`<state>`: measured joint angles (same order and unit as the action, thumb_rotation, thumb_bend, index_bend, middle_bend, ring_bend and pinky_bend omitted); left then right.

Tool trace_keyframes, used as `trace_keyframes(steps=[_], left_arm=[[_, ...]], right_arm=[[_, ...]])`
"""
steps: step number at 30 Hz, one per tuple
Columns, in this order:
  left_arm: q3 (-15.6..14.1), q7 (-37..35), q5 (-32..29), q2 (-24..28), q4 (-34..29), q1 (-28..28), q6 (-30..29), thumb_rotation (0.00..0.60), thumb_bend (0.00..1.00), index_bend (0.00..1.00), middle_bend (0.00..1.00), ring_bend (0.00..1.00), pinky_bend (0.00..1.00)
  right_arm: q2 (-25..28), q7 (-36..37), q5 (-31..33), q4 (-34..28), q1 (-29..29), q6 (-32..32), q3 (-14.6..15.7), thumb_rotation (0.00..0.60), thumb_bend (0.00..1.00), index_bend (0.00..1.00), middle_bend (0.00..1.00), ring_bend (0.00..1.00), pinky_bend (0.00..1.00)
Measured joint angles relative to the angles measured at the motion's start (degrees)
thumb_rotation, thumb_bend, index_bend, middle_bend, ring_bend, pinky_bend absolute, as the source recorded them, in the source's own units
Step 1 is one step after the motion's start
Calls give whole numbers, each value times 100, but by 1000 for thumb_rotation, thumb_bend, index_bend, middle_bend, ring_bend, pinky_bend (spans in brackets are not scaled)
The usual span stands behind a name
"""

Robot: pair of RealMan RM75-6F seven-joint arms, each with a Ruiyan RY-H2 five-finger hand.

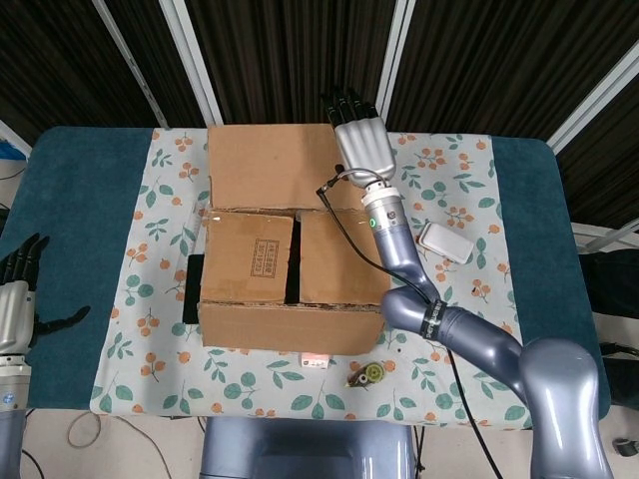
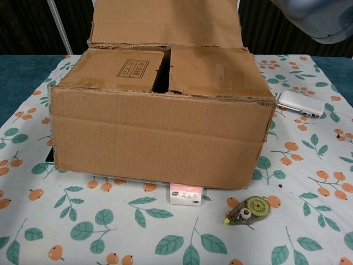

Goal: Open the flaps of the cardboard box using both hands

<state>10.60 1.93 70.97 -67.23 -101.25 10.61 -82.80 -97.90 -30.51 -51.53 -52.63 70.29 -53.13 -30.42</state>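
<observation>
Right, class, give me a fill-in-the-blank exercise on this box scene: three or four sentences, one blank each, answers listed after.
1. The box's far flap is folded ____.
2. The ____ hand rests against that far flap.
3. The two inner flaps still lie ____, with a dark gap between them.
4. The left hand sits beside the table's ____ edge, away from the box.

Missing words: open; right; shut; left
</observation>
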Motion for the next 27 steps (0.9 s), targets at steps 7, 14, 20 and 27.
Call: trace_keyframes(steps=[7,14,20,27], left_arm=[[-3,15,7,-12,28,11,43,600,50,0,0,0,11],[-59,96,104,-10,10,24,74,600,50,0,0,0,11],[-123,213,160,-20,50,37,116,600,50,0,0,0,12],[-196,207,304,-66,149,48,149,600,50,0,0,0,12]], right_arm=[[-47,274,-95,129,51,-114,38,600,193,0,0,0,215],[451,248,-300,-832,-468,-466,301,600,170,0,0,0,215],[1276,272,-533,-2475,-1390,-1091,682,600,182,0,0,0,215],[2462,643,-912,-4261,-2973,-2136,1344,600,221,0,0,0,215]])
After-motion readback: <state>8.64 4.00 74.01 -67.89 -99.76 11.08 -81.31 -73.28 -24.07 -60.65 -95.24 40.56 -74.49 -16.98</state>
